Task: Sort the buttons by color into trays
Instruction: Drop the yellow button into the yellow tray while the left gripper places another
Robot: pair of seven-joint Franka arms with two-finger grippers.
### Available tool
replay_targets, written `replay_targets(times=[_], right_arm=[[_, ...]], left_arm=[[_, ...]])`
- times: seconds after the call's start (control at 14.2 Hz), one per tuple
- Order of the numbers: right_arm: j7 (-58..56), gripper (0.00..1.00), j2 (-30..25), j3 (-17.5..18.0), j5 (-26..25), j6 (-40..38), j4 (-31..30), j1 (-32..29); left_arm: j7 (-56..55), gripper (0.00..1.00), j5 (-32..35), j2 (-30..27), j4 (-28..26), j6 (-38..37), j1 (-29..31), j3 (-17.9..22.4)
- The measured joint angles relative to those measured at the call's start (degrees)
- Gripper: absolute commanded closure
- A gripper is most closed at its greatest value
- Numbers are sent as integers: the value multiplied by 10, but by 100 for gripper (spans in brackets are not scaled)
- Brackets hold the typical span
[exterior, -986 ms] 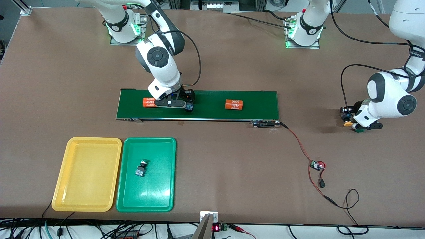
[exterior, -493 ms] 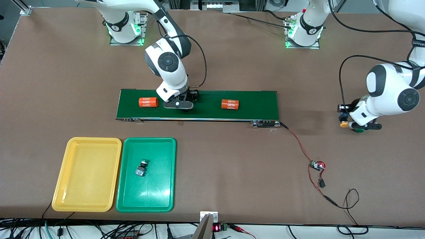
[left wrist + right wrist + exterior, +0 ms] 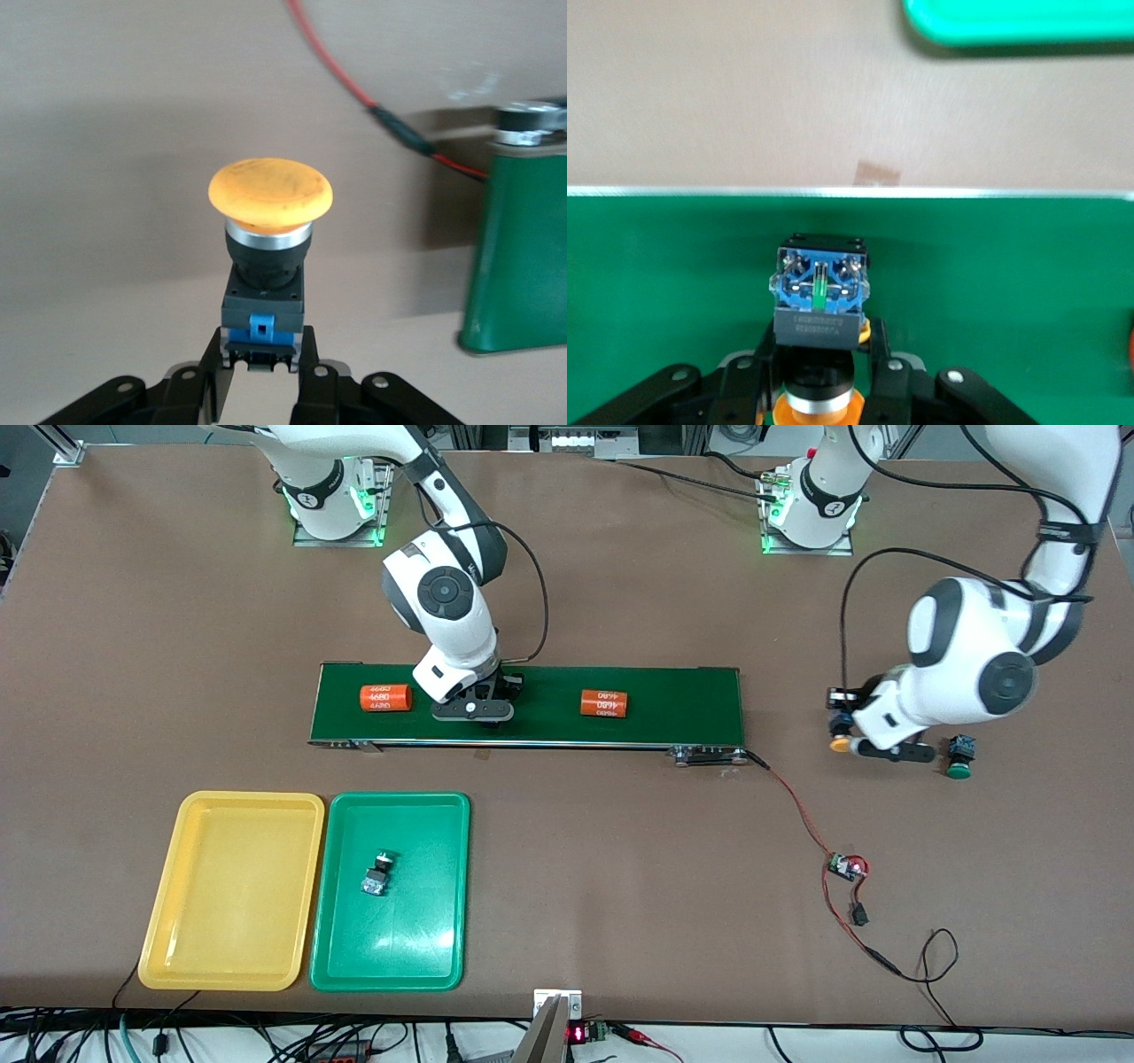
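Right gripper (image 3: 819, 367), down on the conveyor belt (image 3: 673, 700), pinches a yellow-capped button (image 3: 820, 301) for my yellow tray (image 3: 232, 890), while left gripper (image 3: 264, 376) carries another yellow-capped button (image 3: 268, 232) toward the belt.

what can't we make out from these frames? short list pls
- Front view: the right gripper over the long dark-green conveyor belt is covered by its own wrist; the orange-capped push-button shows only in the right wrist view, cap cut off by the picture's edge.
- Front view: white print on the two orange cylinders is too small to read.
- Front view: the button in the green plastic tray is too small; cap colour unclear.
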Motion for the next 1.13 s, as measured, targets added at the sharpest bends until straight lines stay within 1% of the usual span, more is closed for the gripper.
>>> replay_targets(times=[0.14, 0.28, 0.42, 0.49, 0.63, 0.77, 0.92, 0.99, 1.06, 1.13], right_arm=[[-23, 96, -22, -3, -2, -36, 22, -23], [-70, 96, -45, -5, -2, -116, 63, -60], [-118, 96, -59, -9, -3, -195, 112, -97], [-154, 96, -61, -11, -3, -222, 134, -119], [-233, 96, -59, -15, -3, -243, 160, -170], [-297, 96, -50, -16, -3, -245, 168, -225], [-325, 95, -29, -17, -3, -242, 179, -262], [-333, 95, -14, -17, -3, -241, 193, -276], [-342, 95, 3, -17, -3, -241, 211, -288], [-352, 95, 20, -17, -3, -240, 227, -299]], left_arm=[[-47, 99, -20, 0, 0, 0, -44, -1], [-91, 99, -46, 1, 0, 0, -83, -2], [-111, 99, -75, 4, -1, 0, -105, -2], [-114, 99, -94, 6, -2, 0, -110, -2], [-114, 99, -131, 16, -2, 8, -120, -2], [-116, 99, -144, 30, -2, 24, -135, -2], [-125, 99, -146, 41, -2, 29, -143, -2], [-127, 99, -146, 44, -2, 29, -145, -2], [-128, 95, -146, 44, -2, 30, -146, -2], [-128, 86, -146, 45, -2, 31, -147, -2]])
